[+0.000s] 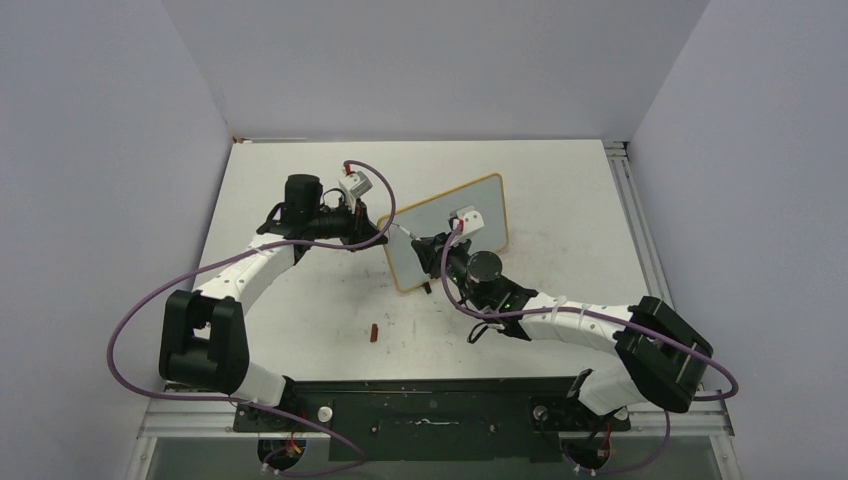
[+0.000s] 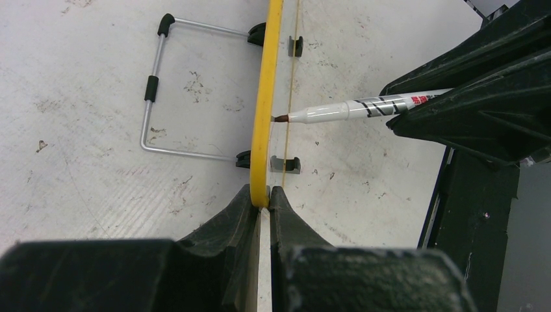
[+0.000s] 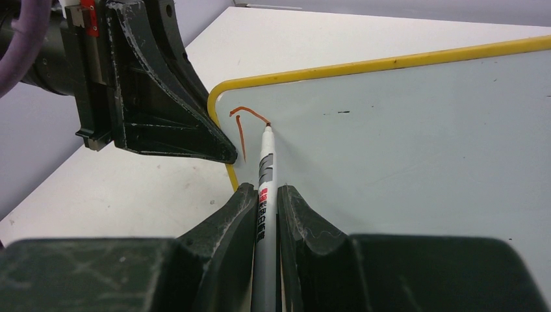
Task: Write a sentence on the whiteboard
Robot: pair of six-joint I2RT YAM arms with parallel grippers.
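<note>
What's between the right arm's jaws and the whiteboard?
A marker, gripped in those jaws, tip touching the whiteboard beside red strokes; right wrist view shows it.

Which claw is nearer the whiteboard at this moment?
Left. The left claw is clamped on the yellow edge of the whiteboard, touching it. The right claw is shut on the marker and stands off from the writing face; only the marker tip reaches it.
</note>
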